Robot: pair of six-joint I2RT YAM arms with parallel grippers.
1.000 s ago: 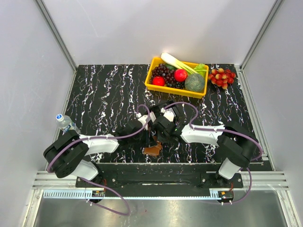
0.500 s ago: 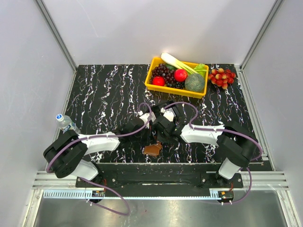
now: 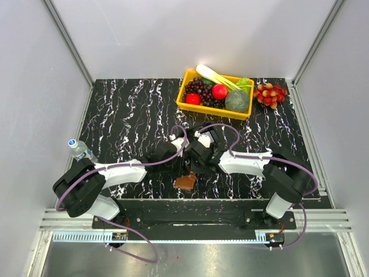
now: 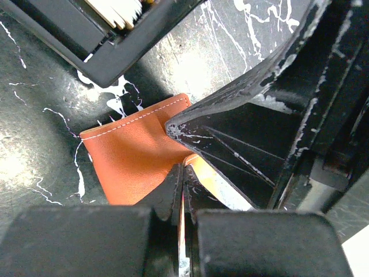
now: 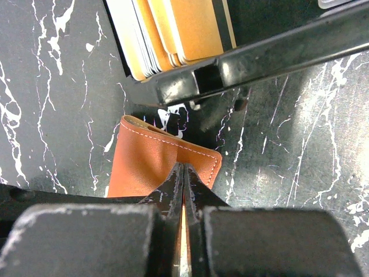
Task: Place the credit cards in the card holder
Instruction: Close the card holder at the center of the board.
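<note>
The left gripper (image 4: 182,174) is seen pressed shut, its two black fingertips meeting on a thin pale strip viewed edge-on; whether that strip is a card or part of the leather cannot be told. The right gripper (image 5: 183,173) is likewise closed tight, with a thin yellowish edge pinched between its fingers, and the brown leather is seen rising to those fingertips, so a fold of the card holder (image 5: 149,164) appears to be gripped there. The two grippers are brought together tip to tip over the card holder, which is held low over the black marbled counter (image 5: 46,86) near its front edge, between the two arms.

Just beyond the card holder a small black open-topped box (image 5: 259,57) is found, and the credit cards (image 5: 184,29) are stacked upright inside it in orange, yellow and white tones.

Farther back on the counter a yellow tray (image 3: 182,99) of fruit and vegetables is placed, with a bunch of red grapes (image 3: 271,93) just beside it on the right. A water bottle (image 3: 81,150) is seen at the left edge of the counter, near the left arm's base.
</note>
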